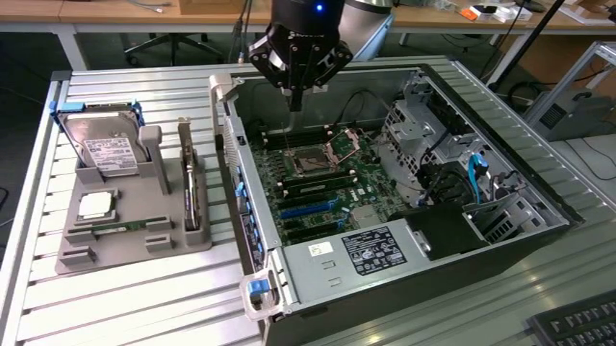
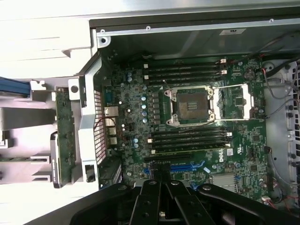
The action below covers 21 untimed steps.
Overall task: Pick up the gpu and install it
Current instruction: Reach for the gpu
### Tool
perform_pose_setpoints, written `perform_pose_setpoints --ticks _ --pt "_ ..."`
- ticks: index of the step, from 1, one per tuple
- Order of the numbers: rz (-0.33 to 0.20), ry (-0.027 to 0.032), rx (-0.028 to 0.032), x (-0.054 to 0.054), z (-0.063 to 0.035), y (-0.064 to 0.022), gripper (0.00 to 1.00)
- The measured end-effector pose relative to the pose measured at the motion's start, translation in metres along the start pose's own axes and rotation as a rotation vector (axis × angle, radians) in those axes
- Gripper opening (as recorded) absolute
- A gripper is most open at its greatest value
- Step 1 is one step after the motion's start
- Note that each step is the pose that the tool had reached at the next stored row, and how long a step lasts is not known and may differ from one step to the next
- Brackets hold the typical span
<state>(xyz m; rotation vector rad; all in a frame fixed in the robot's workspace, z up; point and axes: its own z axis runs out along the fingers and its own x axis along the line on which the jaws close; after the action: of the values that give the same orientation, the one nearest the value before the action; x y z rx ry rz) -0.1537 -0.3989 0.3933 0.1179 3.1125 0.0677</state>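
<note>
Closed, empty jaws were seen above the case [image 1: 229,144] at the exterior view's upper middle, the gpu [image 1: 190,189] upright in the grey holder [image 1: 115,249] at the exterior view's left, its green board shown by the wrist view.

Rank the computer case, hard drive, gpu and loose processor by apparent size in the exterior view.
1. computer case
2. hard drive
3. processor
Unranked: the gpu stands edge-on in the grey holder, presenting a thin strip, so I won't rank it against the hard drive. It looks longer than the processor.
</note>
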Motion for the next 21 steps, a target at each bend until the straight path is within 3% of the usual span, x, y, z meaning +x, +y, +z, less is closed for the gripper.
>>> perform_pose_setpoints --ticks 21 --pt "0.000 0.0000 0.0000 0.0048 -0.0001 -0.0004 0.11"
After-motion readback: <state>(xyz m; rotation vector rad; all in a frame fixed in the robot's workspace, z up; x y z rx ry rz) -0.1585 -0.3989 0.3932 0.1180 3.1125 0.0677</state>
